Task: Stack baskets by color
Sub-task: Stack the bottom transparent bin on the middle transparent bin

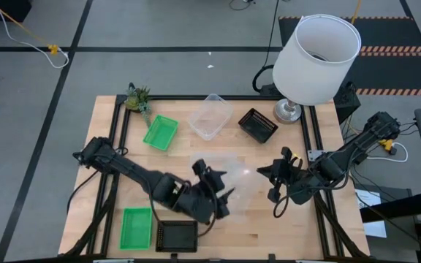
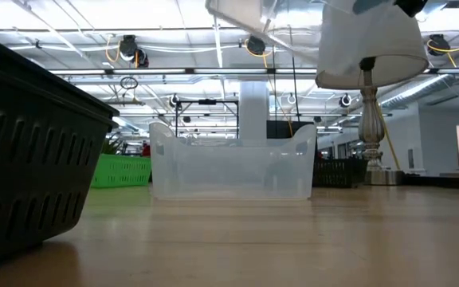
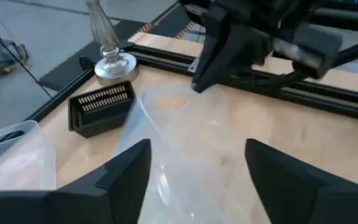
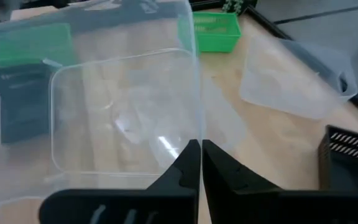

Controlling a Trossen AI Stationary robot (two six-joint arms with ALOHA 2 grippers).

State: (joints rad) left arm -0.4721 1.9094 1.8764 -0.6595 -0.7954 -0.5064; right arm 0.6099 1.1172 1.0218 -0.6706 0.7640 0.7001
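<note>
One clear basket pinched at its rim by the right gripper; the left gripper, fingers open and closing, is about to take hold of the basket too.

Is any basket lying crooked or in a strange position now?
Yes. One clear basket is off the table and tilted: the right gripper pinches its rim mid-table, and the open left gripper is close beside it.

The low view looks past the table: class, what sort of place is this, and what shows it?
Probably a large lab or workshop hall: long ceiling strip lights, hanging cable reels, and a bare grey floor marked with tape lines around the table.
</note>
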